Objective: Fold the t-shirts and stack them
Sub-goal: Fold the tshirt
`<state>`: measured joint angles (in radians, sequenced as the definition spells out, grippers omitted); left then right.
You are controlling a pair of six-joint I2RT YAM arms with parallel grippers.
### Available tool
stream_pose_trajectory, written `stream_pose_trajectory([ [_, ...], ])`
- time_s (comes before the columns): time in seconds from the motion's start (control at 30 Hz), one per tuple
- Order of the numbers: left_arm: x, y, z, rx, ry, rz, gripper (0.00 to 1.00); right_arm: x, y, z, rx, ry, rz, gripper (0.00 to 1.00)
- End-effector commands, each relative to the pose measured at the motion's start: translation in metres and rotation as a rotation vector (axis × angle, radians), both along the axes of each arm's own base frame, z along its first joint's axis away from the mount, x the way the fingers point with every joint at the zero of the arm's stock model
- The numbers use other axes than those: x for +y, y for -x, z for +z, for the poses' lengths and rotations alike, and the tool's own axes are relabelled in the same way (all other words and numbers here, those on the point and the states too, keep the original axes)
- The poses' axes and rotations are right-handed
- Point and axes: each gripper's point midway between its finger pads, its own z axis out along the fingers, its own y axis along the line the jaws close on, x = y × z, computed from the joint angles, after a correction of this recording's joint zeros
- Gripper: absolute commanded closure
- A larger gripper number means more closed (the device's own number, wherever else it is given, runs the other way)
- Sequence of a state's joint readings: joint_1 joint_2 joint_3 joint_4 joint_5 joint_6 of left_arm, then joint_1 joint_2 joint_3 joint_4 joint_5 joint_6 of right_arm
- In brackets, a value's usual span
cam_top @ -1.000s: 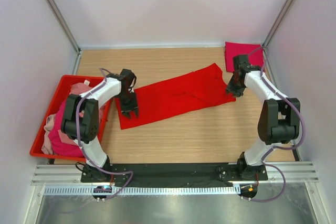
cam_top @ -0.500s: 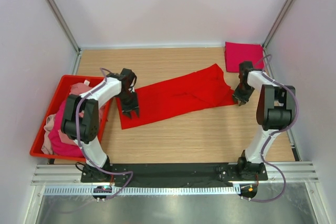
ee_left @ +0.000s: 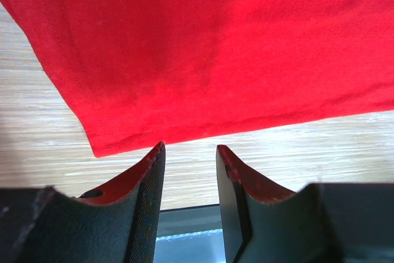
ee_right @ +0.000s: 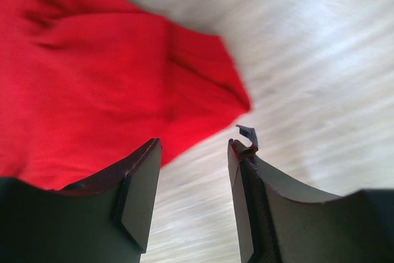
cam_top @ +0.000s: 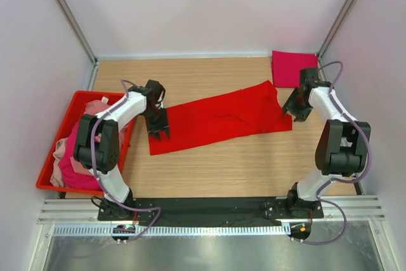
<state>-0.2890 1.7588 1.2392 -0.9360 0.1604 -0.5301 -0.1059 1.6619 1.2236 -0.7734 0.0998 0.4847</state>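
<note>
A bright red t-shirt [cam_top: 216, 122] lies in a long band slanting across the wooden table [cam_top: 222, 169]. My left gripper [cam_top: 158, 134] stands open at its near-left corner. In the left wrist view the shirt's hem [ee_left: 197, 60] lies just beyond the empty left gripper [ee_left: 189, 149]. My right gripper [cam_top: 290, 112] is open at the shirt's right end. The right wrist view shows the red corner [ee_right: 92, 78] ahead of the open right gripper [ee_right: 194, 146], apart from it. A folded magenta t-shirt [cam_top: 288, 68] rests in the back right corner.
A red plastic bin [cam_top: 63, 188] at the left edge holds crumpled pink and magenta shirts [cam_top: 70, 157]. White walls close in the table on three sides. Both arm bases sit on the black rail at the near edge.
The right gripper drew the shirt's right end a little rightward, then opened and let go. The whole shirt shifted slightly right. The left gripper stayed open at the left corner.
</note>
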Motion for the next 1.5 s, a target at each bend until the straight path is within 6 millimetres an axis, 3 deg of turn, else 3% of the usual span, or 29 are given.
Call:
stream_pose_trajectory([
  [0.0,-0.009,-0.005,0.005,-0.017,0.041,-0.029,0.60,0.034,-0.033,0.020,-0.121,-0.183,0.066,0.46],
  [0.1,-0.010,-0.006,0.006,-0.015,0.051,-0.026,0.60,0.048,-0.042,0.012,-0.119,-0.272,0.048,0.45],
  [0.3,-0.010,-0.004,0.009,-0.024,0.051,-0.032,0.60,0.050,-0.048,-0.010,-0.100,-0.301,0.004,0.46],
  [0.7,-0.011,-0.005,0.008,-0.017,0.058,-0.039,0.59,0.044,-0.032,-0.034,-0.022,-0.269,-0.032,0.49],
  [0.87,-0.010,-0.003,0.005,-0.007,0.055,-0.034,0.59,0.042,-0.025,-0.036,-0.019,-0.251,-0.031,0.49],
  [1.03,-0.011,-0.003,0.004,-0.004,0.057,-0.036,0.59,0.045,-0.032,-0.045,-0.036,-0.270,-0.031,0.53],
  [1.3,-0.012,-0.005,0.004,-0.005,0.059,-0.035,0.59,0.048,-0.041,-0.034,-0.057,-0.285,-0.034,0.62],
  [1.47,-0.013,-0.005,0.003,-0.008,0.064,-0.035,0.59,0.044,-0.037,-0.032,-0.039,-0.261,-0.031,0.57],
])
